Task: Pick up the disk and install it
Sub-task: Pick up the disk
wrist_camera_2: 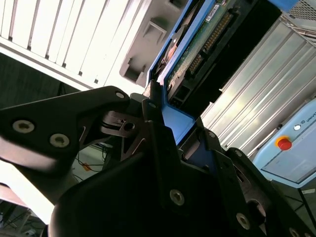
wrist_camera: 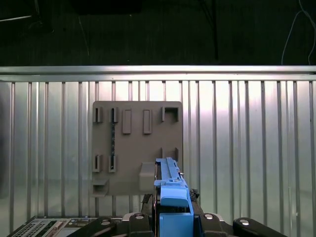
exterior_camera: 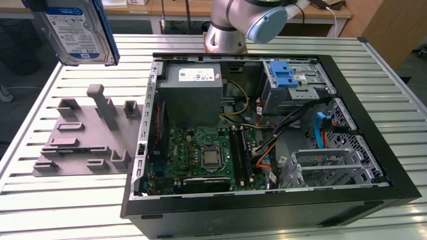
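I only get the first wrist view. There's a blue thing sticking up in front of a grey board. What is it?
Observer: That's the edge of the disk. The exterior view shows its silver face with a blue-and-white label, held up in the air.
Operator: Is there a computer anywhere?
Observer: Yes. An open computer case lies on the table, on the exterior view's right of the grey fixture plate, with its insides showing.
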`<action>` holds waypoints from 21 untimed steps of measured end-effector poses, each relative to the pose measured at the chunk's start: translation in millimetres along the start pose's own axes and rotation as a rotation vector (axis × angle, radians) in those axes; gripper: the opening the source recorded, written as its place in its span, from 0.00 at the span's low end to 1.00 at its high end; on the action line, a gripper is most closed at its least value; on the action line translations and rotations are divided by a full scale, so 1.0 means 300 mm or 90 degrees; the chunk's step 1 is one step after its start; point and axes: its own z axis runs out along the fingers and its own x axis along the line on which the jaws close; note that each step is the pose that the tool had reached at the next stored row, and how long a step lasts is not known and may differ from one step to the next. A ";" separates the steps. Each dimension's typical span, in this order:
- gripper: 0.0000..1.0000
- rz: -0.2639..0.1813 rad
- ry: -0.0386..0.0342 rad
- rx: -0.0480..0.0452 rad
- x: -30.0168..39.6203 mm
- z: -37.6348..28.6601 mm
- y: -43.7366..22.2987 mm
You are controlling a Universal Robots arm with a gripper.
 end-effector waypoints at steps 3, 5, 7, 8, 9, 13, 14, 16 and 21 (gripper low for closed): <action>0.36 0.000 0.0000 0.0000 0.000 0.000 -0.012; 0.36 0.000 0.0000 0.0000 0.001 0.000 -0.017; 0.36 0.000 0.0000 0.0000 0.006 -0.001 -0.020; 0.36 0.000 0.0000 0.0000 0.009 -0.001 -0.021; 0.36 0.000 0.0000 0.0000 0.012 -0.001 -0.022; 0.36 0.000 0.0000 0.0000 0.026 -0.001 -0.027; 0.36 0.000 0.0000 0.0000 0.029 -0.001 -0.029; 0.36 0.000 0.0000 0.0001 0.033 -0.001 -0.036; 0.36 0.000 0.0000 0.0000 0.039 -0.002 -0.058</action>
